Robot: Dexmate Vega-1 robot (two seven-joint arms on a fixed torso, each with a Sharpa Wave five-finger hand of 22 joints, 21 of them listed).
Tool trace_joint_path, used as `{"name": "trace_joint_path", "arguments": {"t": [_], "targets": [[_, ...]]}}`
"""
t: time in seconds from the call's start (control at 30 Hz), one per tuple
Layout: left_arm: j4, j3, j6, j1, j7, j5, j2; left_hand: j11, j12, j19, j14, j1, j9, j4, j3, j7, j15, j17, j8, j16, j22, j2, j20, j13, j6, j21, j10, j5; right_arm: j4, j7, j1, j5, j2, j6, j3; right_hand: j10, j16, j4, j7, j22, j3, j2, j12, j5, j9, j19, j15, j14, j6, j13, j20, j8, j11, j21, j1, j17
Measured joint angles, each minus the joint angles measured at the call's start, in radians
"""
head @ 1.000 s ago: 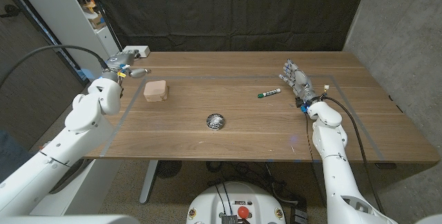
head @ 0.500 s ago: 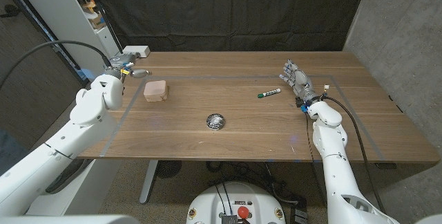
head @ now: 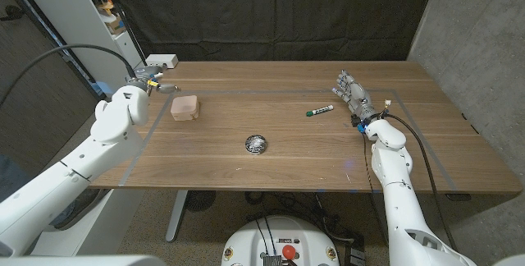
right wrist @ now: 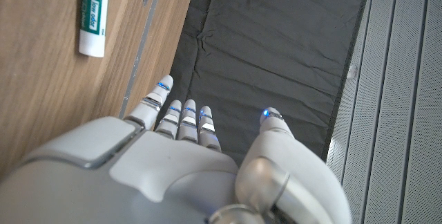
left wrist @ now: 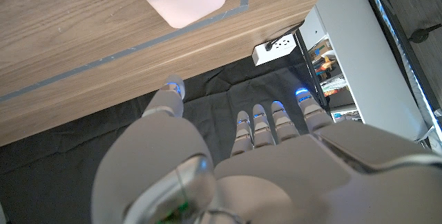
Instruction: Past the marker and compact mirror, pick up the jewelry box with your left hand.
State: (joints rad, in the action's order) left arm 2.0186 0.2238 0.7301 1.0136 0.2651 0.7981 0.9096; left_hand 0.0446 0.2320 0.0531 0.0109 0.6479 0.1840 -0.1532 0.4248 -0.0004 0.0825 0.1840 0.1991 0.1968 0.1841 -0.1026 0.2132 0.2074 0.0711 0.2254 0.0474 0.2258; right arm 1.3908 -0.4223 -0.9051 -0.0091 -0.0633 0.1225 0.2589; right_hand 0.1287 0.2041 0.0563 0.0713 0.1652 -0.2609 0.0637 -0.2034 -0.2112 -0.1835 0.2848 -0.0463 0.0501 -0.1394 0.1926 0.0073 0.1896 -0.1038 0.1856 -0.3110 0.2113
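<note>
Hovering left hand (head: 152,80) near jewelry box (head: 185,107), fingers (left wrist: 266,122) spread, empty

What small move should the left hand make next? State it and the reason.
Probably lower the left hand toward the jewelry box and bring the fingers around it. The hand holds nothing, fingers apart, just beyond the box's far-left corner, and the box lies untouched on the table.

Even, soft light falls on the table (head: 287,155) with faint shadows; wrist views look slightly blurred close up.
</note>
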Motion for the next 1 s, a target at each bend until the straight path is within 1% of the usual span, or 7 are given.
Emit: {"name": "trace_joint_path", "arguments": {"t": [0.17, 0.23, 0.33, 0.43, 0.57, 0.6, 1.0], "targets": [[-0.008, 0.009, 0.004, -0.01, 0.01, 0.0, 0.003, 0.007, 0.0, 0.0, 0.0, 0.0, 0.0, -0.003, -0.004, -0.003, 0.0, 0.0, 0.0, 0.0, 0.0, 0.0, 0.0, 0.0, -0.003, 0.0, -0.007, 0.0, -0.001, 0.002, 0.002, -0.002, 0.0, -0.001, -0.003, 0.0, 0.0, 0.0, 0.0, 0.0, 0.0, 0.0, 0.0, 0.0, 0.0, 0.0, 0.0, 0.0, 0.0, 0.0, 0.0, 0.0, 0.0, 0.0, 0.0, 0.0], [-0.025, 0.028, 0.005, -0.031, 0.018, 0.0, 0.006, 0.006, -0.001, 0.0, 0.0, -0.001, 0.0, -0.003, -0.004, -0.005, 0.0, 0.0, 0.0, 0.0, 0.0, -0.001, 0.0, 0.0, -0.005, 0.0, -0.008, 0.0, -0.002, 0.005, 0.002, -0.006, 0.0, -0.003, -0.004, 0.0, 0.0, 0.0, 0.0, 0.0, 0.0, 0.0, 0.0, 0.0, 0.0, 0.0, 0.0, 0.0, 0.0, 0.0, 0.0, 0.0, 0.0, 0.0, 0.0, 0.0], [-0.025, 0.028, 0.006, -0.031, 0.028, 0.0, 0.006, 0.002, -0.007, 0.003, 0.0, -0.005, 0.0, 0.001, -0.008, -0.005, 0.0, 0.0, 0.0, 0.0, 0.0, -0.005, -0.003, 0.0, -0.005, -0.004, -0.013, 0.004, -0.003, 0.005, 0.003, -0.006, 0.0, -0.003, -0.006, 0.0, 0.0, 0.0, 0.0, 0.0, 0.0, 0.0, 0.0, 0.0, 0.0, 0.0, 0.0, 0.0, 0.0, 0.0, 0.0, 0.0, 0.0, 0.0, 0.0, 0.0], [-0.053, 0.062, 0.006, -0.068, 0.04, 0.003, 0.007, 0.002, -0.007, 0.004, -0.003, -0.005, 0.0, 0.001, -0.007, -0.005, 0.003, 0.004, 0.0, 0.0, 0.0, -0.005, -0.004, 0.0, -0.005, -0.004, -0.013, 0.004, -0.003, 0.008, 0.003, -0.007, 0.0, -0.004, -0.007, 0.0, 0.0, 0.0, 0.0, 0.0, 0.0, 0.0, 0.0, 0.0, 0.0, 0.0, 0.0, 0.0, 0.0, 0.0, 0.0, 0.0, 0.0, 0.0, 0.0, 0.0], [-0.055, 0.065, 0.007, -0.071, 0.057, 0.008, 0.007, 0.007, -0.007, 0.004, -0.003, -0.005, 0.0, 0.001, -0.007, -0.001, 0.003, 0.005, 0.0, 0.0, 0.0, -0.005, -0.004, 0.004, -0.01, -0.004, -0.018, 0.004, -0.004, 0.008, 0.003, -0.007, -0.001, -0.004, -0.007, 0.0, 0.0, 0.0, 0.0, 0.0, 0.0, 0.0, 0.0, -0.004, 0.0, 0.0, 0.0, 0.0, 0.0, 0.0, 0.0, 0.0, 0.0, 0.0, 0.0, 0.0], [-0.076, 0.089, 0.007, -0.098, 0.061, 0.011, 0.006, 0.007, -0.007, 0.004, -0.003, -0.005, 0.0, 0.001, -0.007, 0.0, 0.003, 0.005, 0.0, 0.0, 0.0, -0.005, -0.004, 0.004, -0.011, -0.004, -0.018, 0.004, -0.004, 0.012, 0.003, -0.007, -0.002, -0.004, -0.007, 0.0, 0.0, 0.0, 0.0, 0.0, 0.0, 0.0, 0.0, -0.004, 0.0, 0.0, 0.0, 0.0, 0.0, 0.0, 0.0, 0.0, 0.0, 0.0, 0.0, 0.0], [-0.123, 0.144, 0.002, -0.149, 0.083, 0.027, -0.008, 0.002, -0.006, 0.009, -0.008, -0.005, 0.0, 0.005, -0.012, -0.005, 0.008, 0.005, -0.007, -0.006, 0.0, -0.013, 0.001, 0.004, -0.016, -0.004, -0.023, 0.007, -0.001, 0.017, 0.003, -0.007, -0.004, 0.0, -0.009, 0.0, 0.0, 0.0, 0.0, 0.0, 0.0, 0.0, 0.0, -0.004, 0.0, 0.0, 0.004, 0.004, 0.0, 0.0, 0.0, 0.0, 0.0, 0.0, 0.0, 0.0]]}}
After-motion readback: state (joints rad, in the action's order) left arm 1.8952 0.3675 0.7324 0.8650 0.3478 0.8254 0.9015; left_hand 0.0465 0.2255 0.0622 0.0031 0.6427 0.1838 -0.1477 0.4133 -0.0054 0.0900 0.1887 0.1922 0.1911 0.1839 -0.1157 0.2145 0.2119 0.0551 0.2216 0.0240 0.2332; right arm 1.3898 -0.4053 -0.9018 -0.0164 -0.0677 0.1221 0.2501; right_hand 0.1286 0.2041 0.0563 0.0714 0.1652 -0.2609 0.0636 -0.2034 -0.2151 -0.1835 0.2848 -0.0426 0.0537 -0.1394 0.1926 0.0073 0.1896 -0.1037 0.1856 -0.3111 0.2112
